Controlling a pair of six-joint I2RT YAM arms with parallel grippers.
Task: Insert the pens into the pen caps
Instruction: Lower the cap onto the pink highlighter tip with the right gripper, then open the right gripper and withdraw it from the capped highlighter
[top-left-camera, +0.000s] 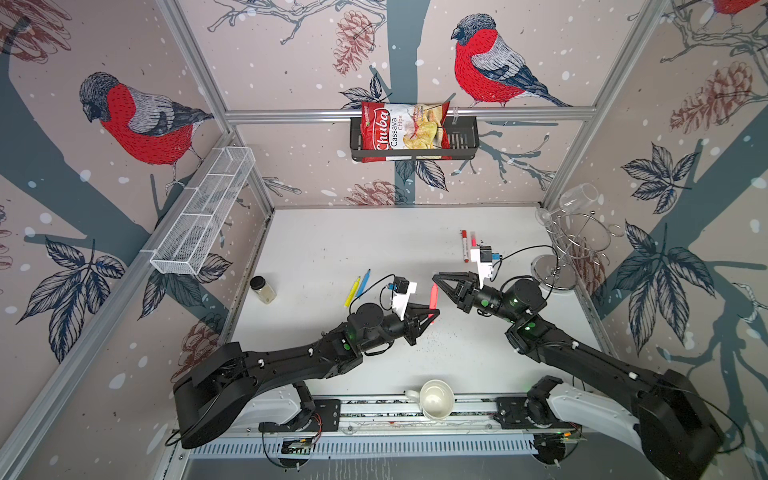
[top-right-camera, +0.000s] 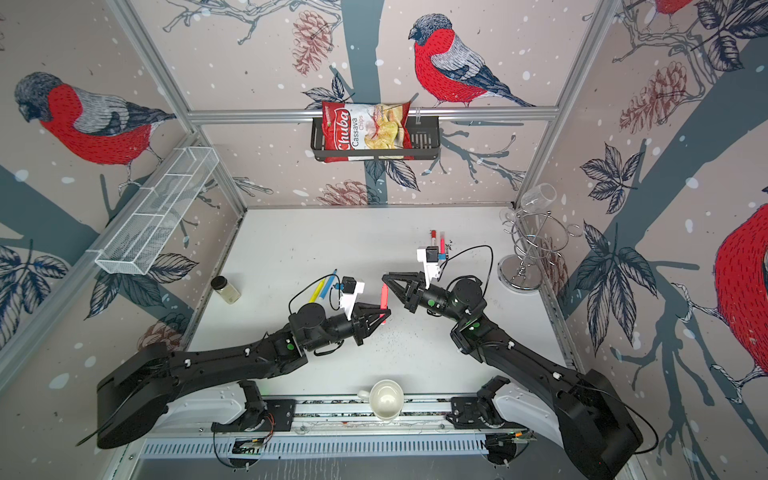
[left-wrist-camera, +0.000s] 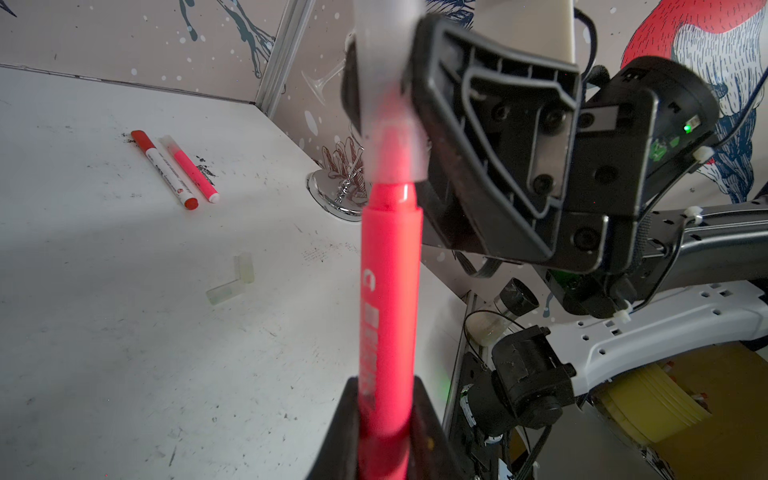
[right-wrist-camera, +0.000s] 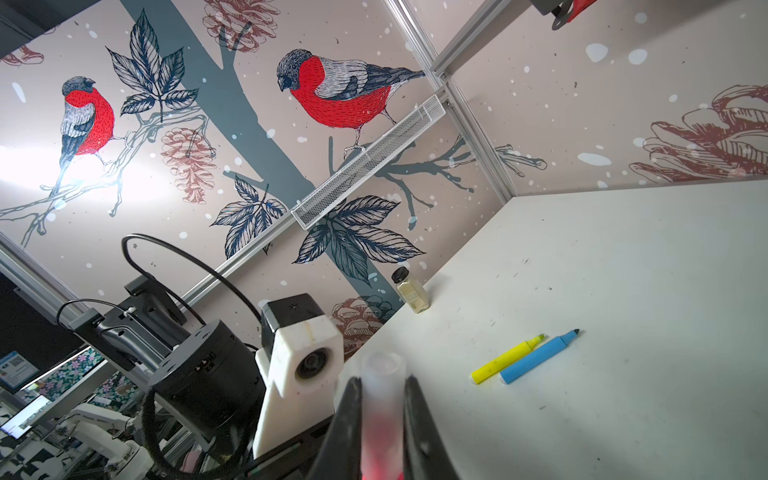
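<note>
My left gripper (top-left-camera: 432, 312) (left-wrist-camera: 386, 399) is shut on a pink-red pen (top-left-camera: 433, 296) (left-wrist-camera: 388, 291) and holds it above the table's middle. A translucent pen cap (left-wrist-camera: 386, 83) (right-wrist-camera: 382, 370) sits over the pen's tip, with my right gripper (top-left-camera: 436, 277) (right-wrist-camera: 382, 384) shut on it. The pen's red shows through the cap. A yellow pen (top-left-camera: 352, 291) (right-wrist-camera: 507, 359) and a blue pen (top-left-camera: 363, 284) (right-wrist-camera: 538, 357) lie uncapped side by side on the left. Two loose translucent caps (left-wrist-camera: 244, 268) (left-wrist-camera: 226, 291) lie on the table. At the back right lie a white marker with a red cap (top-left-camera: 464, 245) (left-wrist-camera: 164, 168) and a capped pink pen (left-wrist-camera: 193, 170).
A small jar (top-left-camera: 262, 289) stands at the table's left edge. A white cup (top-left-camera: 434, 399) sits on the front rail. A chrome glass rack (top-left-camera: 557, 249) stands at the back right. A black wall basket (top-left-camera: 461, 141) holds a chips bag; a white mesh tray (top-left-camera: 203, 212) hangs on the left wall.
</note>
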